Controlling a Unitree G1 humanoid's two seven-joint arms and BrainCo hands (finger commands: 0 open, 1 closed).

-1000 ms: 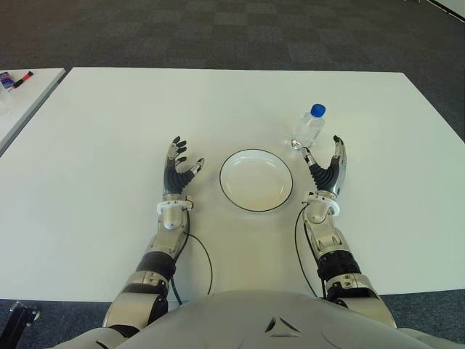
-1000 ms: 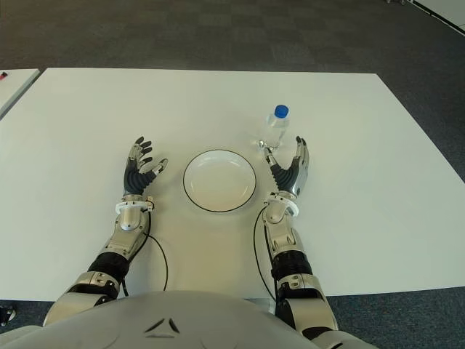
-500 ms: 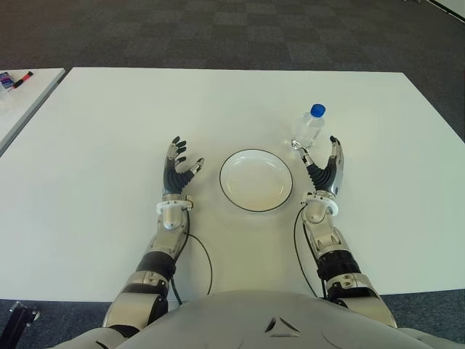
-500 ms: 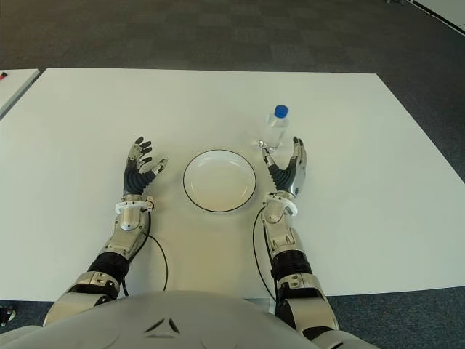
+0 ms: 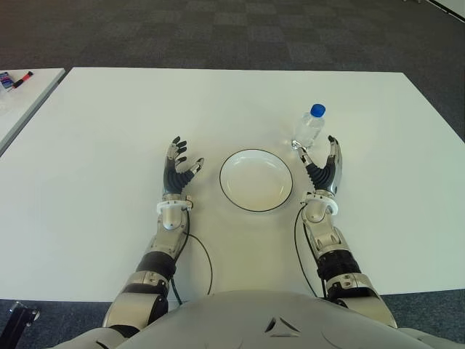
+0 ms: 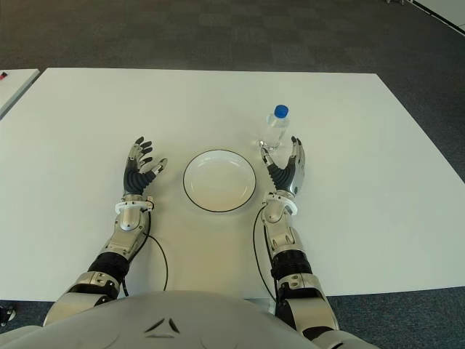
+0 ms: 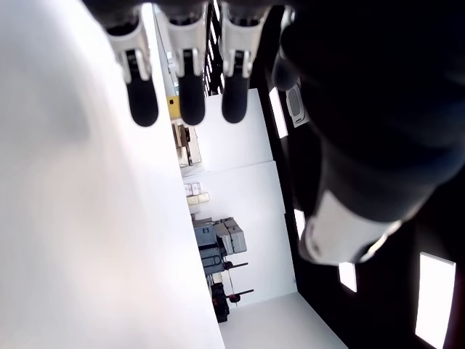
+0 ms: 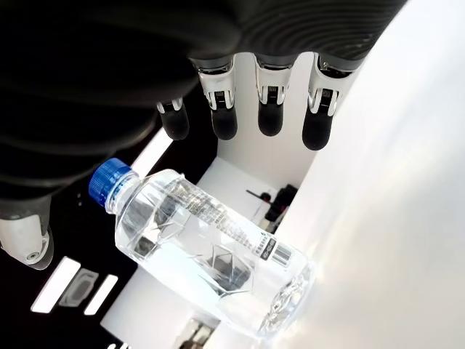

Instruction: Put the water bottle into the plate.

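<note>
White table (image 5: 109, 131) fills most of the scene, and on it a clear water bottle (image 5: 308, 129) with a blue cap (image 5: 317, 110) stands upright, beyond and to the right of a white plate (image 5: 256, 180) with a dark rim. The bottle is near the plate but apart from it, and the plate holds nothing.

The right hand (image 5: 323, 171) is raised just on the near side of the bottle, to the right of the plate, palm turned toward the bottle. Its fingers (image 8: 269, 98) are spread and extended, the thumb out to the side, and they hold nothing; in the right wrist view the bottle stands in front of the open palm with a gap between it and the fingertips.

The left hand (image 5: 176, 169) shows to the left of the plate, fingers (image 7: 191, 81) straight and relaxed, holding nothing.
</note>
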